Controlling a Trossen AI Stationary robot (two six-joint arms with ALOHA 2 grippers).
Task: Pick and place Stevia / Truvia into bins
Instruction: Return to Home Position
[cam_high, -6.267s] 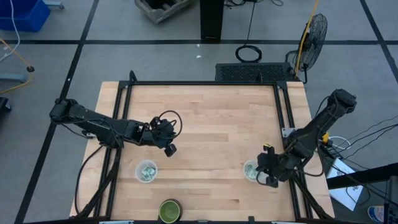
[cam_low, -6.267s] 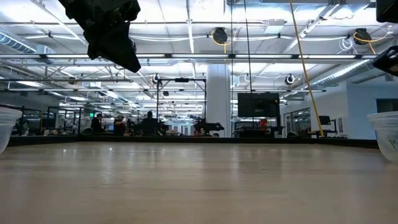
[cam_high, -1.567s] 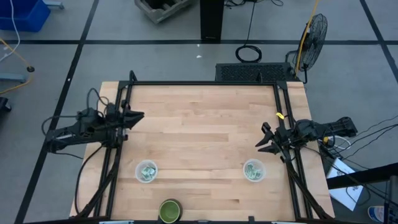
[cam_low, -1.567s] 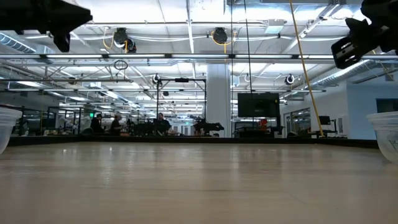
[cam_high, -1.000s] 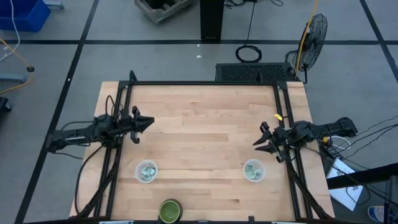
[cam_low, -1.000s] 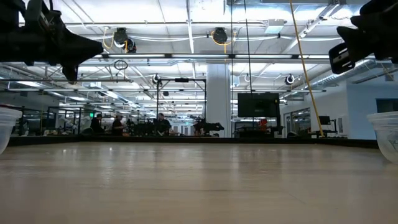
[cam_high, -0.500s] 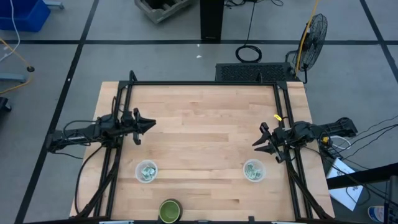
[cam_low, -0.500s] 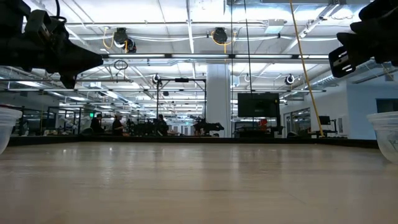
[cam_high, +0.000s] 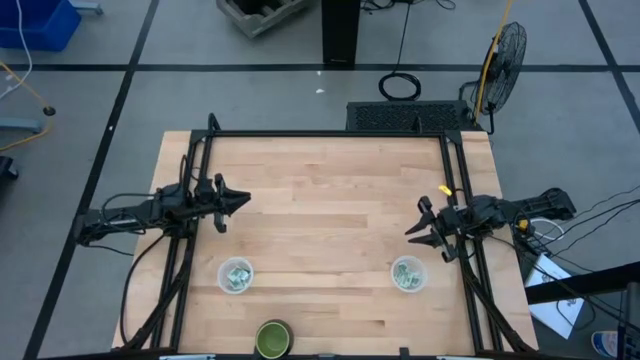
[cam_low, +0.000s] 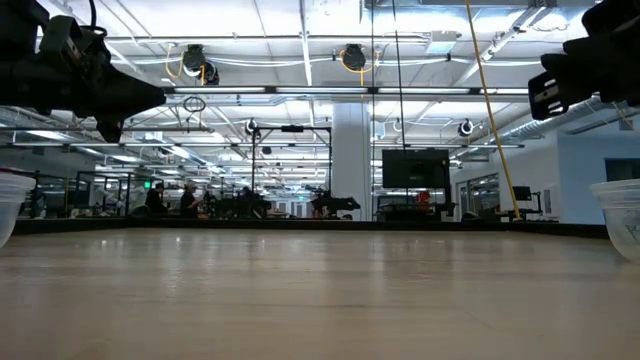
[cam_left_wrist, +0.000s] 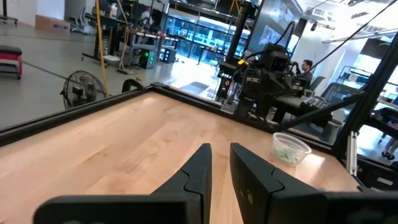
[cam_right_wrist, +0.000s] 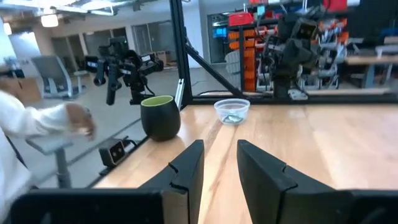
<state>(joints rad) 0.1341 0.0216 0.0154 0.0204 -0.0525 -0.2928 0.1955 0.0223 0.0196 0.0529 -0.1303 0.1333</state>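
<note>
1. Now the left gripper (cam_high: 240, 203) hovers over the left edge of the table (cam_high: 330, 170) and the right gripper (cam_high: 412, 232) over its right edge. Each points inward across the wood, well apart from both cups.
2. In each wrist view we see the fingers standing a narrow gap apart with bare wood between them, so both are slightly parted and hold nothing.
3. The Stevia packets (cam_high: 237, 279) lie heaped inside the left cup (cam_high: 222, 276) and the right cup (cam_high: 393, 272). They are a pale green and white jumble, and we cannot tell any long axis or which way one points.
4. From above, a dark green container (cam_high: 272, 338) sits between the cups, nearer the front edge.
5. The low view gives us only a sliver of each cup wall at its sides and no packets. The right wrist view alone shows a person's hand (cam_right_wrist: 79, 118) beyond the table.
</note>
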